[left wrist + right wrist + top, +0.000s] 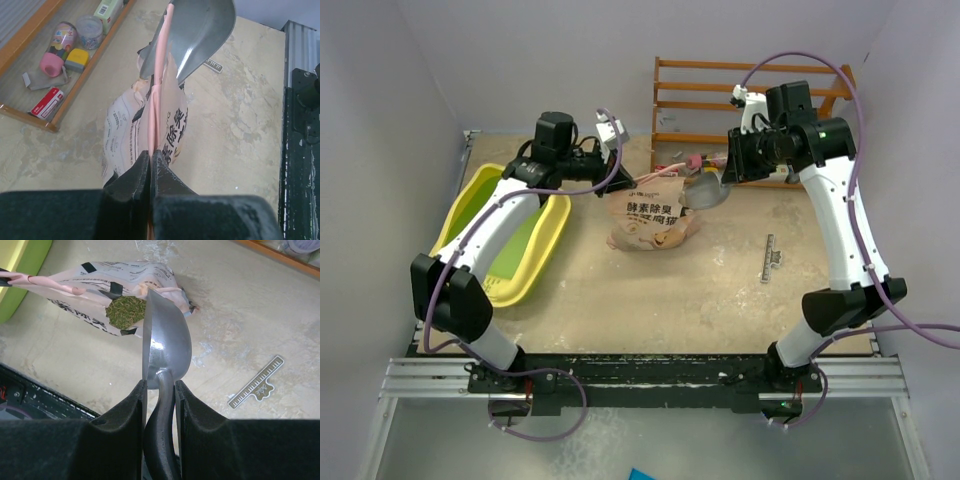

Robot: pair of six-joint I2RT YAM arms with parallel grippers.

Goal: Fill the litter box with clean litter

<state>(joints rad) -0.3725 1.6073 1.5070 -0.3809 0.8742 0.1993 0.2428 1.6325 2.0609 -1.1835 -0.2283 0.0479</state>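
Observation:
The yellow litter box [552, 232] with its greenish inside sits at the far left, partly under my left arm; its corner shows in the right wrist view [20, 270]. The peach-pink bag [650, 215] lies mid-table. My left gripper [625, 180] is shut on the bag's pink upper edge [156, 75] and holds it up. Green litter [125, 312] shows in the bag's mouth. My right gripper [160, 385] is shut on the handle of the silver scoop [167, 340], whose bowl hangs at the bag's mouth [705, 192]. The bowl's face is bare metal [200, 30].
A wooden rack [720, 100] stands at the back, with small bottles and boxes [65, 50] on its shelf. A small ruler [770, 258] lies right of the bag. Grey walls close in left and right. The black base rail [640, 375] runs along the near edge.

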